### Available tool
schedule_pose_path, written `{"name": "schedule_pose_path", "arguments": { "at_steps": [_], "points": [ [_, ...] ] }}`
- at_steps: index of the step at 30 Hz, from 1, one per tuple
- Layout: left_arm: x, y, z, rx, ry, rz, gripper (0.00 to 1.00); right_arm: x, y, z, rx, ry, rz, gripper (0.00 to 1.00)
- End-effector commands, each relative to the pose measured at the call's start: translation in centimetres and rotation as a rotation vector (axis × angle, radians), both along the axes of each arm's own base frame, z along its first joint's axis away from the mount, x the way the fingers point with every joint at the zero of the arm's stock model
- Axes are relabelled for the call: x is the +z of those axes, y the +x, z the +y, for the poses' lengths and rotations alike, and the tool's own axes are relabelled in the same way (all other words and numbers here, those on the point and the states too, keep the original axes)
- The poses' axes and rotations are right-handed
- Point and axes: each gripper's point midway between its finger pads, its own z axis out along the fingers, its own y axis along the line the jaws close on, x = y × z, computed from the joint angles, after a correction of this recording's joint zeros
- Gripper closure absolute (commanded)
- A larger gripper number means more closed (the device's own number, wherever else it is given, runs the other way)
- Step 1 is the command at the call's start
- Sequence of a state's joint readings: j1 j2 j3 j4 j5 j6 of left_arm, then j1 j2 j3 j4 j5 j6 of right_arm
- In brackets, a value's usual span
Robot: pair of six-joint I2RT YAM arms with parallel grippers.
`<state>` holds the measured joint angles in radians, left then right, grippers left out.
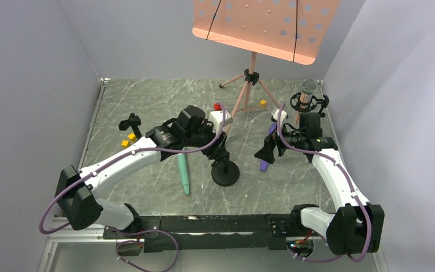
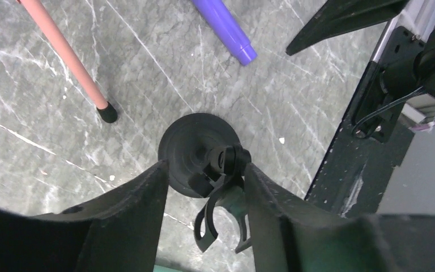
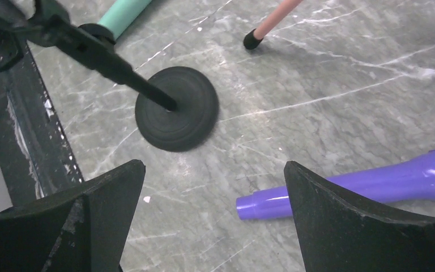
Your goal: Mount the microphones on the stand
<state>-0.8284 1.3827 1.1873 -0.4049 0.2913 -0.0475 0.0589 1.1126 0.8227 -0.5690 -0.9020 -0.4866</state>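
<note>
Mint green microphone (image 1: pixel 184 175): flat on the counter, mid-width, lengthwise toward the near edge. Far end goes under the left arm. Not in any holder.

Purple microphone (image 3: pixel 351 187): flat on the counter, right of centre, partly under the right claw in the top view.

Silver microphone with grey mesh head (image 1: pixel 308 88): upright in a black shock mount (image 1: pixel 307 103) near the far right corner.

Black stand (image 1: pixel 225 173): round base on the counter between the green and purple microphones, just beside the green one. Thin post rises from the base. The C-shaped clip (image 2: pixel 220 218) at its top is seen end-on in the left wrist view.

Left claw (image 2: pixel 207 170): directly above the stand, jaws parted, clip between the two fingers. A gap shows on one side of the clip; contact on the other side cannot be told. No firm grip seen.

Right claw (image 3: pixel 214 167): jaws spread wide, holding nothing, well clear of the counter above the purple microphone's end.

Pink music stand (image 1: pixel 252 76): tripod toward the far edge, centre. One rubber foot (image 2: pixel 109 113) rests near the black base.

Small yellow blocks (image 1: pixel 129 139): toward the left edge.
</note>
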Motion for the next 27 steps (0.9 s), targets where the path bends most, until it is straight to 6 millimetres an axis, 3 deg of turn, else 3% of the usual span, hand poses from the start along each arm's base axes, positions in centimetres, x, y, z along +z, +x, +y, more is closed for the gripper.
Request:
{"name": "schedule_pose_path", "arguments": {
  "at_steps": [1, 5, 9, 13, 15, 21, 27],
  "points": [
    [3.0, 0.4, -0.3, 0.039, -0.091, -0.050, 0.39, 2.2, 2.0, -0.1, -0.056, 0.026, -0.079, 0.00],
    [4.7, 0.6, 1.0, 0.099, -0.097, -0.081, 0.22, 2.5, 0.8, 0.5, 0.030, 0.045, -0.069, 0.00],
    [7.2, 0.8, 3.9, 0.226, -0.127, -0.148, 0.04, 2.7, 0.0, 0.9, 0.075, 0.061, -0.082, 0.00],
    [8.0, 0.3, 7.2, 0.378, -0.190, -0.156, 0.01, 2.9, -0.4, 1.1, 0.104, 0.073, -0.103, 0.00],
    [7.2, 0.0, 8.7, 0.473, -0.241, -0.101, 0.01, 3.0, -0.6, 1.2, 0.113, 0.078, -0.111, 0.00],
    [0.7, -1.0, 12.2, 0.729, -0.260, 0.108, 0.01, 3.4, -1.0, 1.4, 0.127, 0.095, -0.136, 0.00],
    [-3.5, 0.5, 14.4, 0.965, -0.150, 0.204, 0.03, 3.2, -0.8, 1.3, 0.121, 0.090, -0.120, 0.00]
  ]
}}
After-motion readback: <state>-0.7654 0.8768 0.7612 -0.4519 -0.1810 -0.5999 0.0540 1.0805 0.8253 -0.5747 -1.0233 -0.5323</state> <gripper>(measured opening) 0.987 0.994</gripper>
